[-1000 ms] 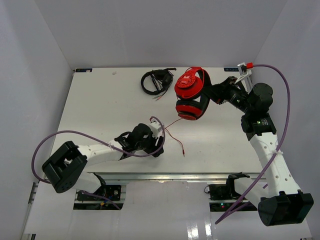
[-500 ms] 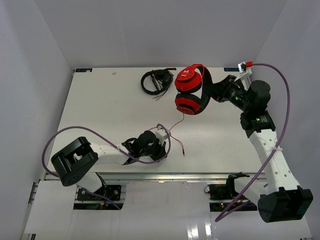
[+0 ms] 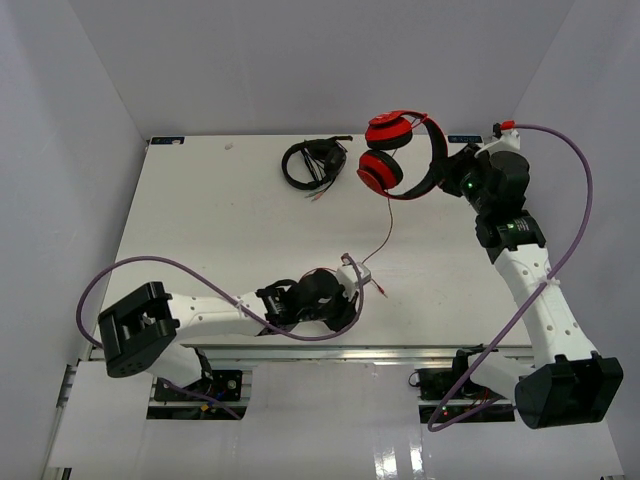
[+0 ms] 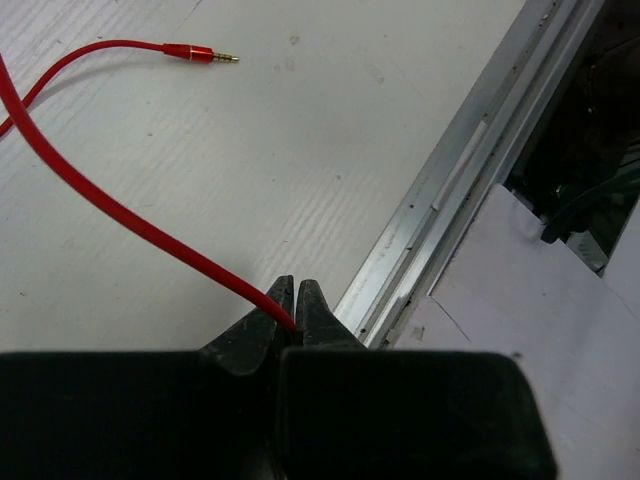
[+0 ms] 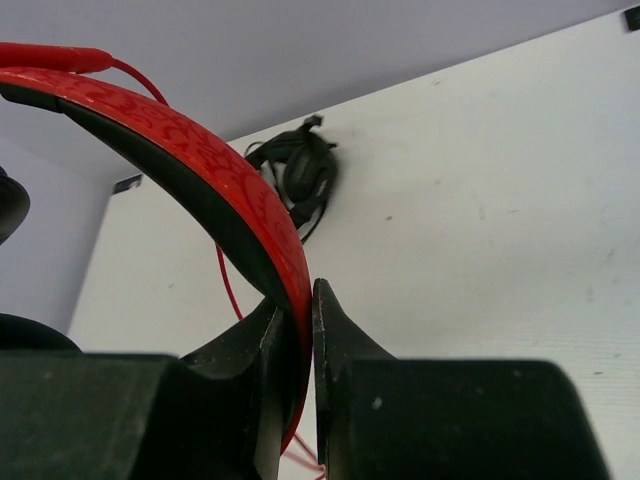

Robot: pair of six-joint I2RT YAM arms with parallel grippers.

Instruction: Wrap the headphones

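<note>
Headphones (image 3: 381, 171) are held up at 1 o'clock over the surface (image 3: 200, 220), the headband clamped by the right end effector (image 5: 300, 305). The cable (image 4: 120, 215) is pinched in the closed left end effector (image 4: 295, 300) near 6 o'clock, with the plug (image 4: 200, 53) left free. The thin cable could slip out if pulled taut, or be snagged on the black headset (image 3: 312, 163). No container is seen.

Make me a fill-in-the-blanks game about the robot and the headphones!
1. The right claw is shut on the red headphones, gripping their ____.
2. The left claw pinches the thin ____ cable.
3. The cable's plug has a ____ tip.
4. The other headphones, which no claw holds, are all ____.

Missing words: headband; red; gold; black.
</note>
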